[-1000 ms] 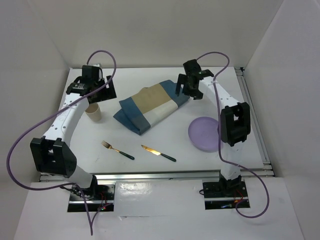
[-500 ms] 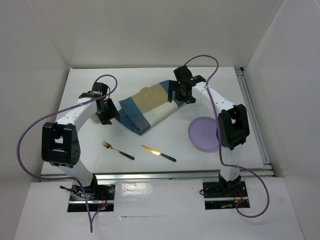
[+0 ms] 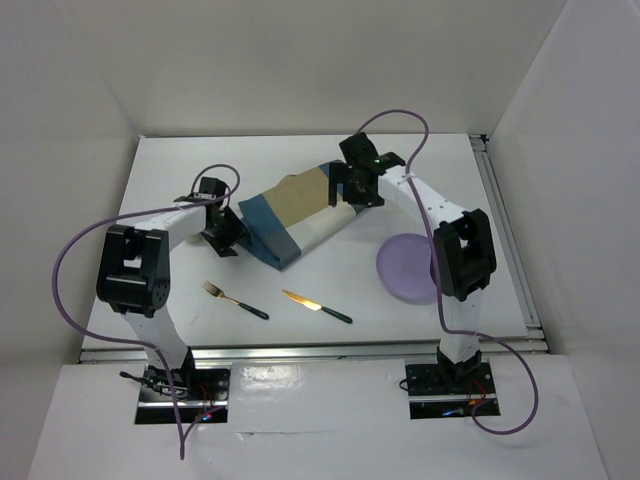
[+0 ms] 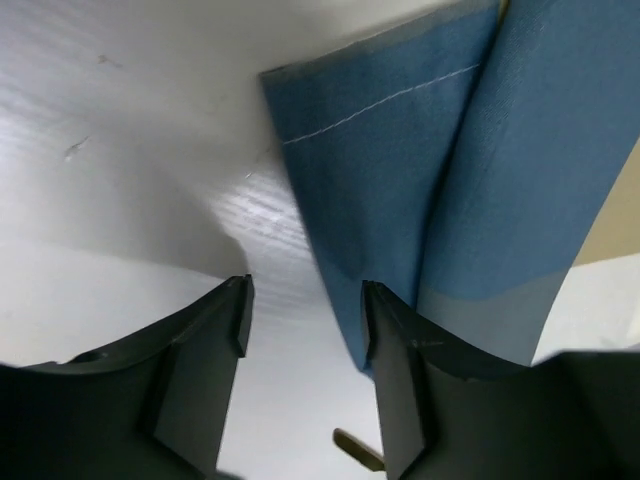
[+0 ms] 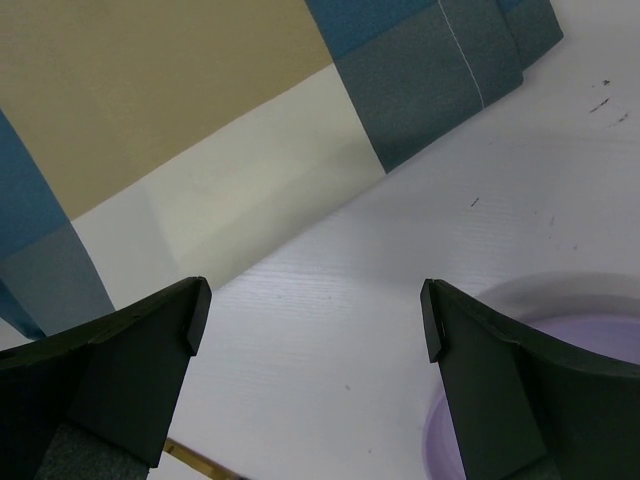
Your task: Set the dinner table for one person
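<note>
Left jaws part open over blue corner of placemat, gripping nothing, right jaws spread wide above its cream stripe near purple plate, empty, white desk underneath both, walled in

Placemat on the dinner table, plate to its right, fork left of knife in front

Folded placemat, fork, knife, purple plate on dinner table.
</note>
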Tool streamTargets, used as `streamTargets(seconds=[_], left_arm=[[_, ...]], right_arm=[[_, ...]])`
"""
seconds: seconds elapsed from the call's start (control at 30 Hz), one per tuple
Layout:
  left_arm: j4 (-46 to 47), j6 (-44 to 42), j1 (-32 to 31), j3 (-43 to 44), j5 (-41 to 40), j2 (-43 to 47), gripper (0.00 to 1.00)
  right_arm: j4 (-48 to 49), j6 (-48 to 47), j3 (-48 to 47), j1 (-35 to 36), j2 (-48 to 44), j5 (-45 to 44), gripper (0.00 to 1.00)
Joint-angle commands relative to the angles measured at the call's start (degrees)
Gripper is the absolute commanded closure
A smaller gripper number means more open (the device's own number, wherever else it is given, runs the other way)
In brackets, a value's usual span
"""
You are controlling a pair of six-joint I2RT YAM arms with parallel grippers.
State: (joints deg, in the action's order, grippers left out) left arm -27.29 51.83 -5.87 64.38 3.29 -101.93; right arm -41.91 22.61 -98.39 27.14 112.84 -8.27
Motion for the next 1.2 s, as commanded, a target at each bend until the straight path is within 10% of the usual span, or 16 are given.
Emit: streamTargets(seconds=[0.0, 0.3, 1.17], left_arm=[[2.07, 2.22, -0.46, 3.29, -0.3, -2.12, 0.38], [3.29, 2.14, -0.99, 3.2, 0.23, -5.56, 1.0], [-6.57, -12.63, -6.7, 16.23, 0.57, 10.25, 1.0]], right_arm=[[2.1, -0.73, -2.51, 0.9, -1.04, 0.71, 0.0], [1.57, -1.78, -7.6, 3.27, 1.85, 3.35, 0.0], [6.48, -1.25, -8.13, 3.8, -0.25, 14.94, 0.0]])
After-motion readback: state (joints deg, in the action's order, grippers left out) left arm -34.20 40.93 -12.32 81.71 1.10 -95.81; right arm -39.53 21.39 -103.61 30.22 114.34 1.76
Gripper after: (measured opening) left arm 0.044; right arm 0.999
